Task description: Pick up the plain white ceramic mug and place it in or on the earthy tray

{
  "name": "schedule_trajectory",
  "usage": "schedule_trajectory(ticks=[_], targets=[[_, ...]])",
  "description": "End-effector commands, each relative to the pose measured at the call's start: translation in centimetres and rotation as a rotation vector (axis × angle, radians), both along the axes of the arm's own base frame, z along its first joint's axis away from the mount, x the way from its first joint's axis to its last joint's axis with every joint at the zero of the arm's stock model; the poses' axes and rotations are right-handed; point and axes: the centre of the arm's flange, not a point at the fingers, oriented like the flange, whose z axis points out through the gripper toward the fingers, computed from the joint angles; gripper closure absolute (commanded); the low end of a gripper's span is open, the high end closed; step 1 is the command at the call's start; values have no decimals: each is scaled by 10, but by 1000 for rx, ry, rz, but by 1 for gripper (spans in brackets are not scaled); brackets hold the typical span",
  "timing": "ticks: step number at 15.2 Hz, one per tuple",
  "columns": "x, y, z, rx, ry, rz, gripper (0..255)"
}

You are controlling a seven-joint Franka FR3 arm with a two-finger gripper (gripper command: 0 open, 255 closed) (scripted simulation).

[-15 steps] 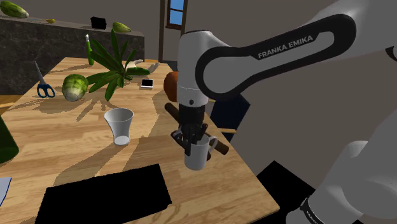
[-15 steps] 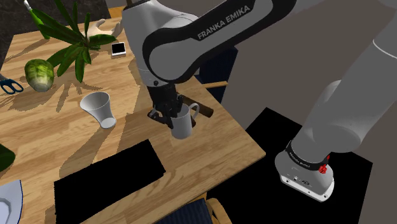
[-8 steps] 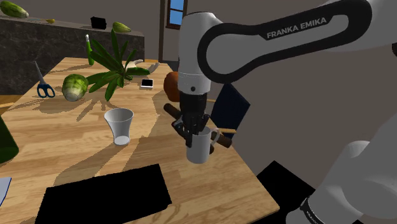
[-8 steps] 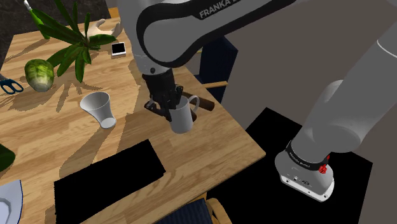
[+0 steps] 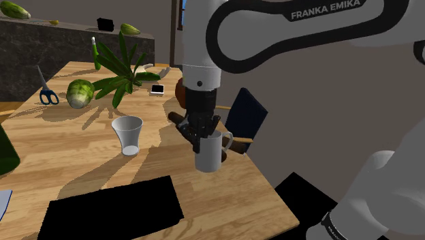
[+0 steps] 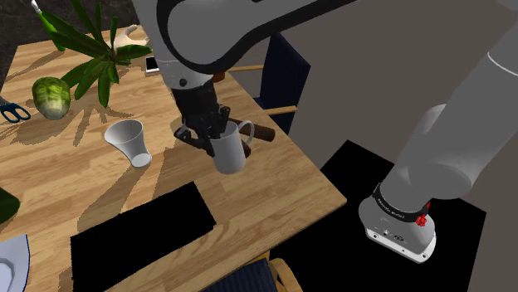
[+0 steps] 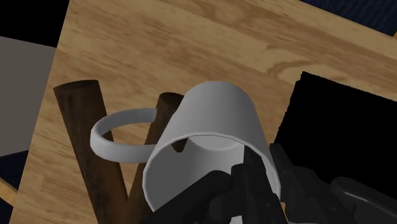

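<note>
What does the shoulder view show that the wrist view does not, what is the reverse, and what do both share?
The shoulder view brings in the scissors, the green melon, the leafy plant and the white cup. The wrist view adds the hollow inside of the mug, with the gripper clamped over its rim. Both share the mug itself, the wooden table and the black tray.

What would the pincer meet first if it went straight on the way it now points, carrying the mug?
Probably the bare wooden table. The white mug, clasped in the pincer, would touch it first. The dark brown sticks lie close beside that line, so some doubt remains.
</note>
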Motion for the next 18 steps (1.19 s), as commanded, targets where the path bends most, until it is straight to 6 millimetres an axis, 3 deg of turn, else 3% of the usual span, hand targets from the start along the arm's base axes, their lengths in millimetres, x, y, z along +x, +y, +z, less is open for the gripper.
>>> schedule_trajectory(ticks=[1, 14, 15, 18], targets=[[6, 26, 3, 1, -2, -1, 255], [27, 195, 20, 1, -2, -1, 255], [29, 220, 22, 1, -2, -1, 255], [29, 220, 6, 1, -2, -1, 255]])
